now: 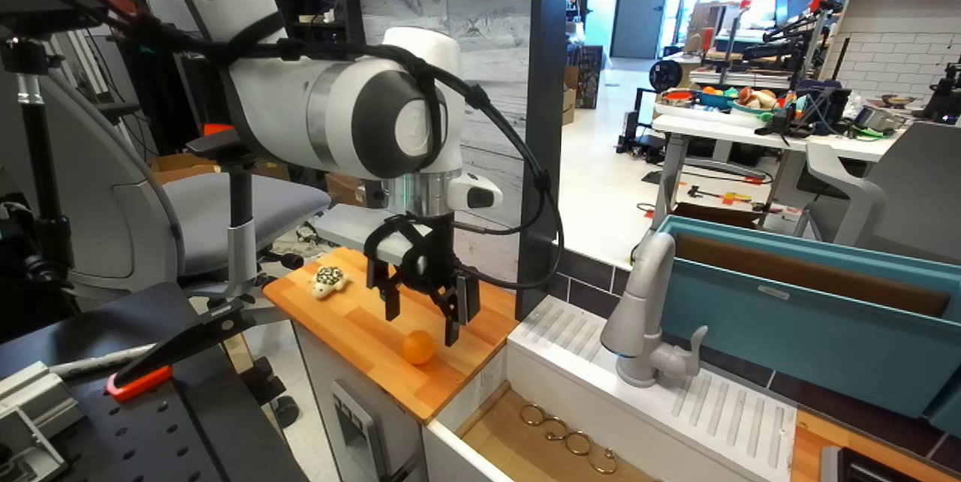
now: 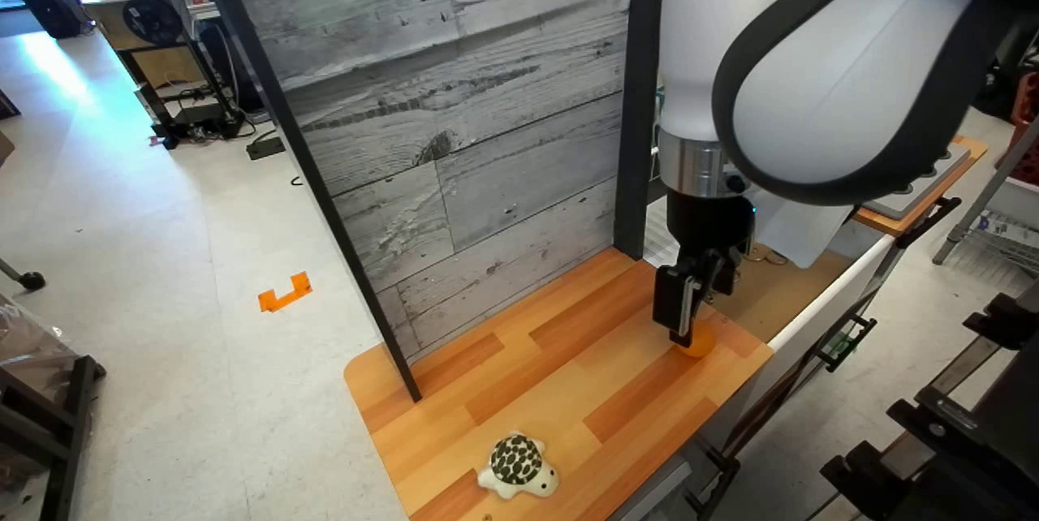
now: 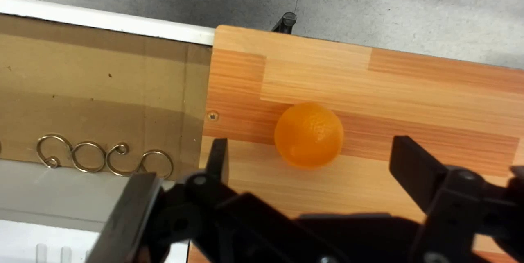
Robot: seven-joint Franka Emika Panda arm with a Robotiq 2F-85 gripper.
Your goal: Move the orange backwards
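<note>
Beside a gray plank panel (image 2: 454,139) lies a wood-block countertop (image 2: 560,375). On the wood rests the orange (image 3: 309,136), just below the gripper (image 1: 422,324), whose fingers (image 3: 216,160) stand wide apart; in the wrist view bare wood shows between the orange and each finger. Off one side of the gripper sits a turtle figurine (image 2: 517,464); off the opposite side, a white sink (image 1: 578,401) with a curled wire (image 3: 107,157) inside, and its faucet (image 1: 638,317).

A spotted turtle figurine (image 2: 517,464) sits on the countertop (image 2: 552,391).
</note>
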